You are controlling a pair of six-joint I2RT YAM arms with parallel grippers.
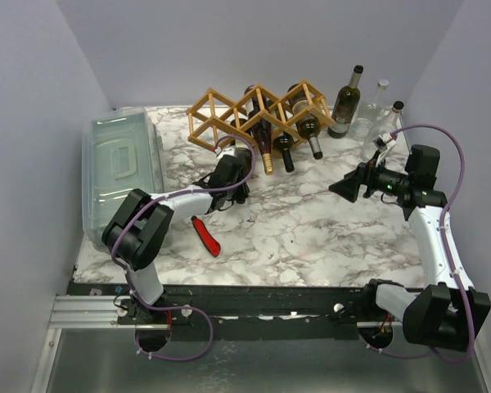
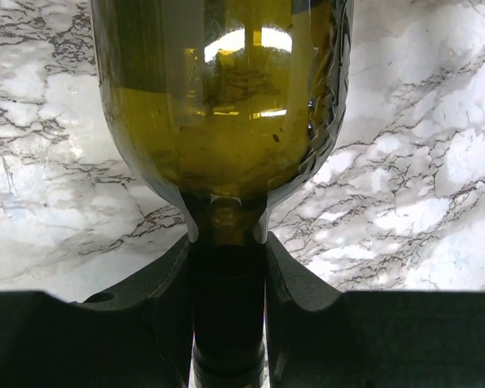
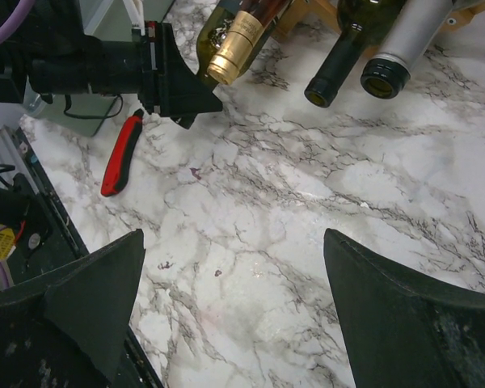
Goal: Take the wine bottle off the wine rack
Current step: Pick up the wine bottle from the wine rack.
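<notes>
The left tool (image 2: 226,246) clamps narrow on the neck of the olive-green glass wine bottle (image 2: 218,105). Its body runs straight ahead toward the tan wooden lattice wine rack (image 1: 229,110). The right tool (image 3: 233,242) gapes wide, well apart.

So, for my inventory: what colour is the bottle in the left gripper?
The bottle is olive-green glass; left wrist view.

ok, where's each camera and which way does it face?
Top external: above, behind the bases, looking down on marble table, wine rack, left arm, right arm.
Left wrist: looks along the left hand, shut on a green wine bottle's neck.
Right wrist: looks past the open right hand toward the left hand and bottle necks.
Shared: top and right wrist show the red-handled tool.
</notes>
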